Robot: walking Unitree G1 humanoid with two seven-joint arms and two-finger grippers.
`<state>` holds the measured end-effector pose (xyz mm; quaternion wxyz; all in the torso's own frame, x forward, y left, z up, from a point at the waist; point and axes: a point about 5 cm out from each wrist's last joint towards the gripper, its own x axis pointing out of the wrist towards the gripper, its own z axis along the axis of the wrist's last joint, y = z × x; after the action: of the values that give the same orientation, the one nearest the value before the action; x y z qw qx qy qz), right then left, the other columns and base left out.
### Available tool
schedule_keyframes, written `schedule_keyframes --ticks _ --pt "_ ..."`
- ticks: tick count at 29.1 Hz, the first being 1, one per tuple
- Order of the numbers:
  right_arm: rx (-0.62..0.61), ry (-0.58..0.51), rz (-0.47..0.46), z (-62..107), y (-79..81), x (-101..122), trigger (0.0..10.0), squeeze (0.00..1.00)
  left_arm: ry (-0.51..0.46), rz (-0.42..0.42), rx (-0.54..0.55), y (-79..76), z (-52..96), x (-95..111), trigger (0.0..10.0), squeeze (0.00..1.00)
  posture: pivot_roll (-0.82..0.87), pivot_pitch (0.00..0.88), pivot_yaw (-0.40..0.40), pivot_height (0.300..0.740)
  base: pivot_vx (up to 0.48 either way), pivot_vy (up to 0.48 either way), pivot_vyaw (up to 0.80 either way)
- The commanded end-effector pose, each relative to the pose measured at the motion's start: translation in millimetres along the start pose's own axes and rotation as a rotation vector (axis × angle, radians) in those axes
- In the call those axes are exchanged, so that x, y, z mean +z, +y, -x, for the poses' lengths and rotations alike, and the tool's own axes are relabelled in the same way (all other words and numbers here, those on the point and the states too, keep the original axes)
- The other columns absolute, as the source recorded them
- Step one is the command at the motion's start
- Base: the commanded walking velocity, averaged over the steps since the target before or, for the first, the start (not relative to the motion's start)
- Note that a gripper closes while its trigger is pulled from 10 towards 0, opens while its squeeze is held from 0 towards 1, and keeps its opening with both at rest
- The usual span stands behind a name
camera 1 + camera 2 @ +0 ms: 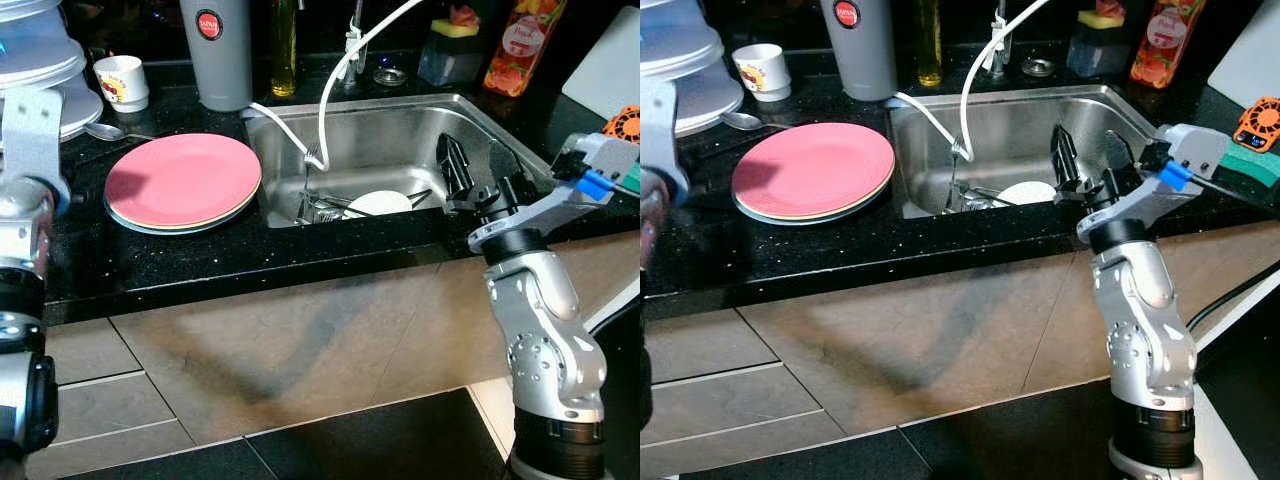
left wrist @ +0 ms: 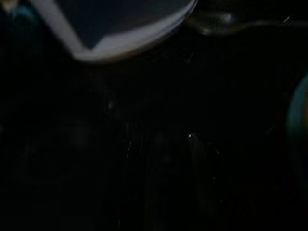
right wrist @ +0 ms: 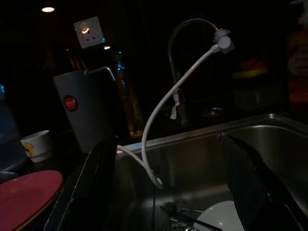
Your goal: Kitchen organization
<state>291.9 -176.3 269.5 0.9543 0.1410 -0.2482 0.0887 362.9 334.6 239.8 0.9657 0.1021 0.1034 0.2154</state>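
Sink (image 1: 400, 125) holds a white plate (image 1: 379, 203) and cutlery; right end effector (image 1: 478, 170) hovers above it, fingers spread wide; left end effector's state unclear.

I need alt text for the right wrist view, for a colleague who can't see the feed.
The right gripper, its two black fingers spread open and holding nothing, points forward over a dim steel sink where a white plate lies among cutlery. A white hose loops down from the faucet, with a grey canister and a pink plate on the counter.
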Motion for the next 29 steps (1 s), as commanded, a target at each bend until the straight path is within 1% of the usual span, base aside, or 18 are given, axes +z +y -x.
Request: schedule_keyframes --ticks 1,3,5,8,9,11,12,13,14,16,17,19,21,24,25,26,27,29 --pt "-0.021 0.005 0.008 4.8 -4.4 0.0 10.0 0.0 0.095 -0.004 0.002 3.9 0.8 -22.4 10.0 0.0 0.11 0.073 0.019 0.74 0.0 0.0 0.0" --pt "-0.025 0.007 0.01 5.8 -5.1 -0.2 10.0 0.0 0.112 -0.02 0.003 6.3 1.3 -27.2 10.0 0.0 0.11 0.074 0.021 0.74 0.0 0.0 0.0" --pt "-0.028 0.008 0.01 6.7 -5.5 -0.8 10.0 0.0 0.153 -0.011 0.003 10.0 3.4 -33.3 10.0 0.0 0.11 0.074 0.021 0.74 0.0 0.0 0.0" --pt "-0.026 0.009 0.007 6.1 -4.9 -2.2 10.0 0.0 0.196 -0.049 -0.102 6.7 7.4 -42.2 10.0 0.0 0.12 0.073 0.019 0.74 0.0 0.0 0.0" --pt "-0.022 0.009 0.005 5.0 -4.2 -2.7 10.0 0.0 0.21 -0.092 -0.155 5.9 9.9 -45.7 10.0 0.0 0.12 0.074 0.018 0.74 0.0 0.0 0.0" --pt "-0.02 0.009 0.004 4.7 -3.9 -2.7 10.0 0.0 0.216 -0.104 -0.162 6.2 10.6 -46.4 10.0 0.0 0.12 0.074 0.018 0.74 0.0 0.0 0.0" --pt "-0.018 0.007 0.003 4.3 -3.6 -2.6 10.0 0.0 0.223 -0.103 -0.154 11.9 12.2 -45.9 10.0 0.0 0.12 0.074 0.018 0.74 0.0 0.0 0.0" --pt "-0.018 0.007 0.003 4.3 -3.6 -2.6 10.0 0.0 0.223 -0.103 -0.154 11.9 12.2 -45.9 10.0 0.0 0.12 0.074 0.018 0.74 0.0 0.0 0.0" --pt "-0.017 0.007 0.003 4.0 -3.3 -2.6 10.0 0.0 0.228 -0.099 -0.147 16.0 13.5 -45.3 10.0 0.0 0.12 0.074 0.018 0.74 0.0 0.0 0.0" --pt "-0.019 0.008 0.001 4.6 -3.8 -3.2 10.0 0.0 0.249 -0.093 -0.125 26.4 21.9 -46.1 10.0 0.0 0.14 0.084 0.027 0.74 0.0 0.0 0.0" --pt "-0.02 0.01 0.0 5.0 -4.1 -3.6 10.0 0.0 0.253 -0.092 -0.118 28.5 25.4 -46.6 10.0 0.0 0.14 0.084 0.027 0.74 0.0 0.0 0.0" --pt "-0.02 0.018 -0.002 5.4 -3.9 -5.7 10.0 0.0 0.255 -0.079 -0.071 27.3 35.7 -48.1 10.0 0.0 0.15 0.09 0.022 0.74 0.0 0.0 0.0" --pt "-0.013 0.025 -0.006 5.0 -3.1 -6.9 10.0 0.0 0.261 -0.056 -0.031 20.8 46.6 -50.9 10.0 0.0 0.16 0.094 0.014 0.74 0.0 0.0 0.0" --pt "-0.004 0.029 -0.007 2.8 -2.1 -7.7 10.0 0.0 0.247 -0.061 0.025 10.2 56.7 -53.8 10.0 0.0 0.16 0.095 0.006 0.74 0.0 0.0 0.0" --pt "-0.002 0.031 -0.007 1.8 -1.9 -8.0 10.0 0.0 0.205 -0.082 0.054 6.9 58.1 -50.9 10.0 0.0 0.16 0.095 0.006 0.74 0.0 0.0 0.0" --pt "-0.002 0.031 -0.007 1.8 -1.9 -8.0 10.0 0.0 0.205 -0.082 0.054 6.9 58.1 -50.9 10.0 0.0 0.16 0.095 0.006 0.74 0.0 0.0 0.0" --pt "0.004 0.033 -0.006 0.5 -1.4 -8.4 10.0 0.0 0.113 -0.078 0.067 0.2 60.0 -39.9 10.0 0.0 0.15 0.093 -0.001 0.74 0.0 0.0 0.0" --pt "0.009 0.035 -0.005 -0.2 -1.1 -8.3 10.0 0.0 0.017 -0.043 0.047 -5.0 63.1 -22.2 10.0 0.0 0.15 0.092 -0.001 0.74 0.0 0.0 0.0"
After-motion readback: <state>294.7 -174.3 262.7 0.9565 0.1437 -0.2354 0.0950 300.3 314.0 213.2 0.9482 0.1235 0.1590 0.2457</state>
